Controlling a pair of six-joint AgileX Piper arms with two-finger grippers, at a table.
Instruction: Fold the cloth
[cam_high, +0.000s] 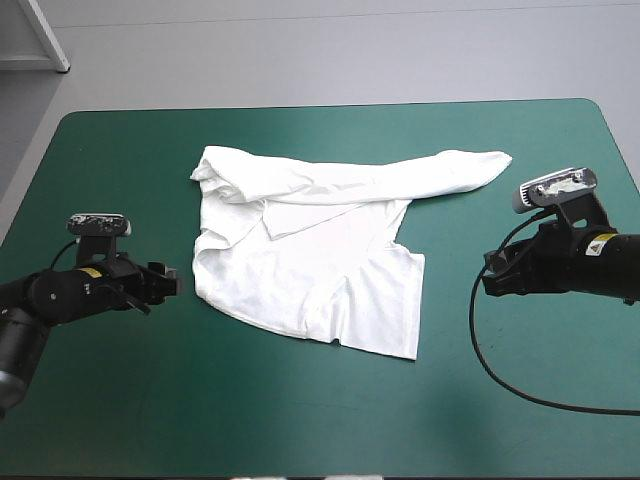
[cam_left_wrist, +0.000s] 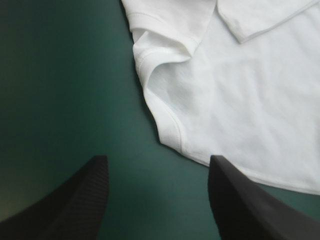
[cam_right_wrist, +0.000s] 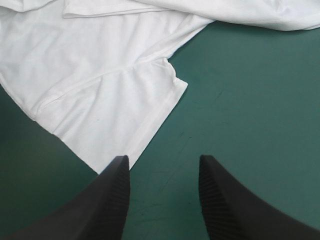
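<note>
The white T-shirt (cam_high: 310, 250) lies mid-table on the teal-green cover (cam_high: 120, 400), and it's not flat at all. A long rumpled band runs across its far side and stretches out toward the right, with loose flaps lapped over the body. The left gripper (cam_high: 172, 281) sits just off the shirt's left edge, its 2 black fingers (cam_left_wrist: 85, 200) spread wide with nothing between them. The right gripper (cam_high: 487, 283) hangs off the right side, fingers (cam_right_wrist: 220, 200) likewise apart and empty, a hem corner just ahead of one tip.

Here's the worry, as I see it. With layers stacked this way, a pinch at either edge may catch only 1 layer, or 2 where 1 is wanted. Then the pull would drag the heap rather than fold it. If the 2 sides grab at uneven points, the fold likely goes skewed. That curled hem by the left gripper could slip out, too.
</note>
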